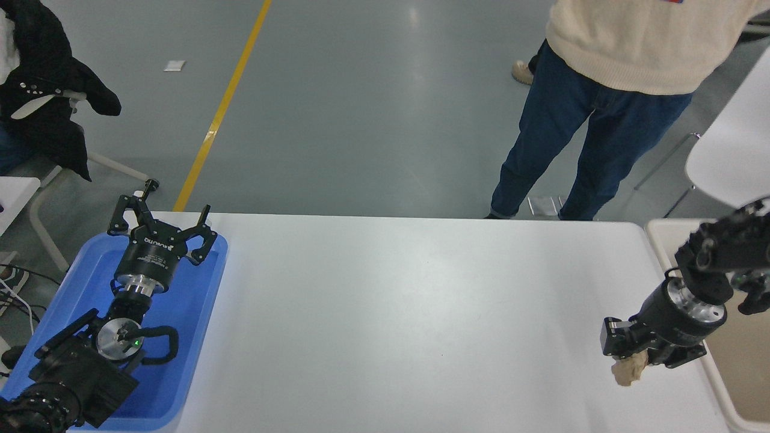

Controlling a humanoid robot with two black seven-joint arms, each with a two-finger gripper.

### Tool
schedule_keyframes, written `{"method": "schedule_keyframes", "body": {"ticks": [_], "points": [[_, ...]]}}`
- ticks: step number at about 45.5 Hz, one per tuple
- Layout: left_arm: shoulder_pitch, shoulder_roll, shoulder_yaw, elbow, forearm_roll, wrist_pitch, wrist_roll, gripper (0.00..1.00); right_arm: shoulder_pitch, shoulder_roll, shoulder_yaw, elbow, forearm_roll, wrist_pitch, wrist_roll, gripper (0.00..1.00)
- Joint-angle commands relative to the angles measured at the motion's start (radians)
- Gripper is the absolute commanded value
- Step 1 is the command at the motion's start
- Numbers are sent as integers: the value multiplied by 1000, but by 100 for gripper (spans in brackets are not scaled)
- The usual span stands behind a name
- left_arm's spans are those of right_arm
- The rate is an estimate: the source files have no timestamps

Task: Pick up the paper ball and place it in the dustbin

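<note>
Tan paper ball (627, 370) gripped in right gripper (625, 355), fingers closed on it, at 4 o'clock of white table (391, 313), just beside cream dustbin (659, 240) at 3. Left gripper (159, 219) parked over blue tray (186, 337) at 9, fingers spread.

Right gripper (628, 355) over the table's (409, 313) right end, paper ball (627, 371) between its fingers, lifted well above the surface. Dustbin (662, 240) beside the table's right edge. Left gripper (161, 224) parked over tray (198, 337), far left. Person (601, 108) behind the table.
</note>
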Motion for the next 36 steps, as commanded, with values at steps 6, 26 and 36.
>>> {"method": "schedule_keyframes", "body": {"ticks": [6,26,36], "points": [[0,0,0,0,-1,0,0,100,314,-34,-34,17,0,89,0,0],[2,0,0,0,-1,0,0,100,509,-88,-126,14,0,89,0,0],[0,0,0,0,-1,0,0,100,504,-109,-145,8,-2,89,0,0]]}}
